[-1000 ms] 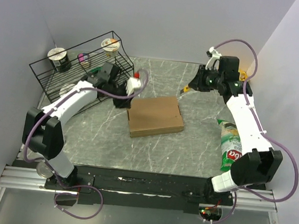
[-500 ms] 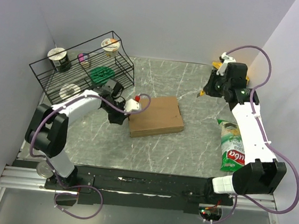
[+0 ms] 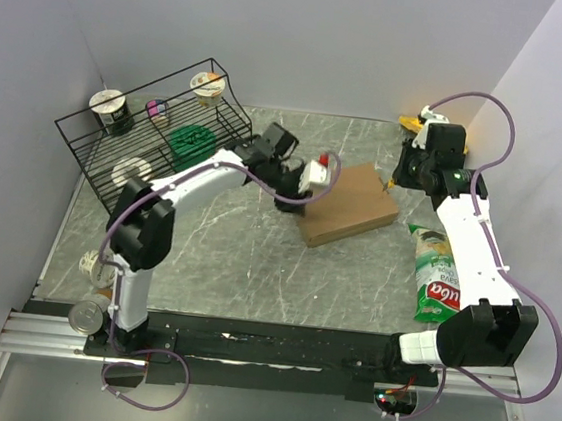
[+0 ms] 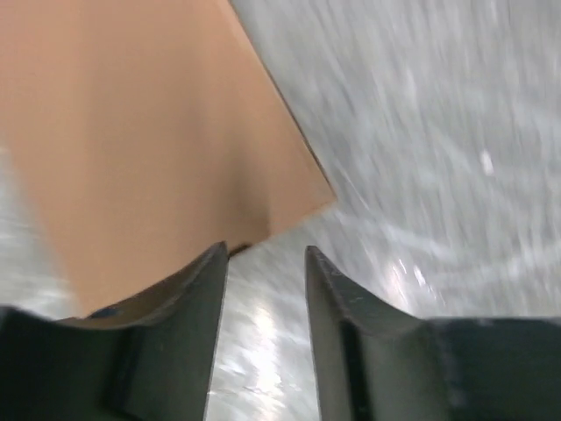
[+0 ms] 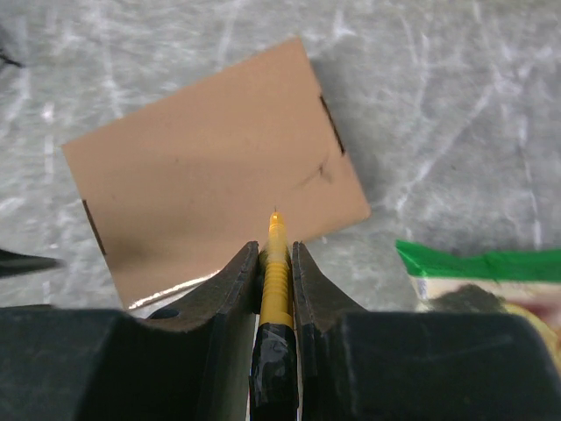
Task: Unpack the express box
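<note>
The express box (image 3: 354, 208) is a flat, plain brown carton lying closed on the grey marbled table, turned at an angle. My left gripper (image 3: 298, 200) is at its left edge, low over the table. In the left wrist view the gripper (image 4: 263, 263) is open and empty, with the box (image 4: 149, 132) just beyond its left finger (image 4: 188, 303). My right gripper (image 3: 398, 178) hovers over the box's far right corner. In the right wrist view it (image 5: 276, 254) is shut on a yellow pen-like cutter (image 5: 277, 263) whose tip points at the box top (image 5: 210, 167).
A black wire rack (image 3: 233, 115) at the back left holds cups and a green lid. A green snack bag (image 3: 435, 277) lies at the right beside my right arm and also shows in the right wrist view (image 5: 491, 267). A tin can (image 3: 84, 316) stands at the near left edge.
My left arm has swung right and away, and the box has slid right and toward the back, turning as it went. My right gripper drew back slightly, still holding the cutter.
</note>
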You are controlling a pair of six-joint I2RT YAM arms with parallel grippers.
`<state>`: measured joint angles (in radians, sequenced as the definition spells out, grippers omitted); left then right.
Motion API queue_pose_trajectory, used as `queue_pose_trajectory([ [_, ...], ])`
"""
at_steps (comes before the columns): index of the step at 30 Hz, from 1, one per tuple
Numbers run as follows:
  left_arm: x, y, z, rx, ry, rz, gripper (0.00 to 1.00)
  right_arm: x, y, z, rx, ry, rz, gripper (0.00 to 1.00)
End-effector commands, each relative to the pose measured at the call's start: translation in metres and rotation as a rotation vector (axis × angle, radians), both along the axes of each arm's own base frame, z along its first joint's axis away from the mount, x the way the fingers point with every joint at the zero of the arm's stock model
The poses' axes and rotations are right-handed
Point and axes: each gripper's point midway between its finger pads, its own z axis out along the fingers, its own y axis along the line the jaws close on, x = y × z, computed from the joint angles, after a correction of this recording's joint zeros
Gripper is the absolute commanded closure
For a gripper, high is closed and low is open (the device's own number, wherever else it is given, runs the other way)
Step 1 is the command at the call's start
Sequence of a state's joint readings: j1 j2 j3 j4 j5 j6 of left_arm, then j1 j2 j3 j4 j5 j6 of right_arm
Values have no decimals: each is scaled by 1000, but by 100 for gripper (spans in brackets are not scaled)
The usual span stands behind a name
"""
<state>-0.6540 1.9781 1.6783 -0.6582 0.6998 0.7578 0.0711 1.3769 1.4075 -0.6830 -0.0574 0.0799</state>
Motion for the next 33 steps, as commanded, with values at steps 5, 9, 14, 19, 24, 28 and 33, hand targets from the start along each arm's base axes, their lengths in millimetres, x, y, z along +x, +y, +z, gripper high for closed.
queue_pose_trajectory([
  [5,91,20,68,-233,86,555,35,-27,-34,-25,-109,71,-148,100],
  [9,134,28,42,-291,331,690,32,-31,-43,-37,-103,101,-211,100],
  [14,152,14,19,-311,382,686,29,-29,-60,-37,-129,102,-246,100],
  [19,155,0,-1,-328,459,661,29,-24,-72,-42,-98,124,-273,100],
  [24,135,-9,-19,-343,626,589,32,-19,-76,-45,-95,124,-274,100],
  [28,114,2,-35,-281,687,592,53,-13,-79,-47,-100,126,-278,100],
  [33,72,35,-60,-119,746,620,68,2,-77,-50,-89,125,-264,100],
])
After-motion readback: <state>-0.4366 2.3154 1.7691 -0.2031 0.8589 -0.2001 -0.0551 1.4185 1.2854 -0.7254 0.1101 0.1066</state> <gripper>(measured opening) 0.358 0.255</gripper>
